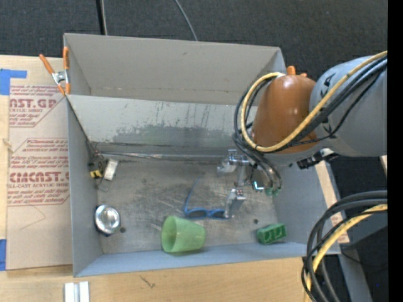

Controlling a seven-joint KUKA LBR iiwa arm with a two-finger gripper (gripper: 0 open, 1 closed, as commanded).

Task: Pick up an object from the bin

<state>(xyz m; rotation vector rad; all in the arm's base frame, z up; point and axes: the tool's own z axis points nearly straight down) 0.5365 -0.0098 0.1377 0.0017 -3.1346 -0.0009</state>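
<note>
Looking down, I see the gripper (233,182) low over the right half of the bin (157,128), its two metal fingers spread apart with nothing between them. A thin blue wire frame (200,207) lies flat at its 7 o'clock, right end just beside the nearer fingertip. A green cup (182,234) lies in front of it.

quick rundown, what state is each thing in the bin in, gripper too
gripper: open, nothing between its fingers
green cup: tipped on its side by the front wall
blue wire frame: flat on the floor, right end beside one finger
green block: loose on the floor, front right
silver round thing: on the floor, front left
small white piece: against the left wall
</note>
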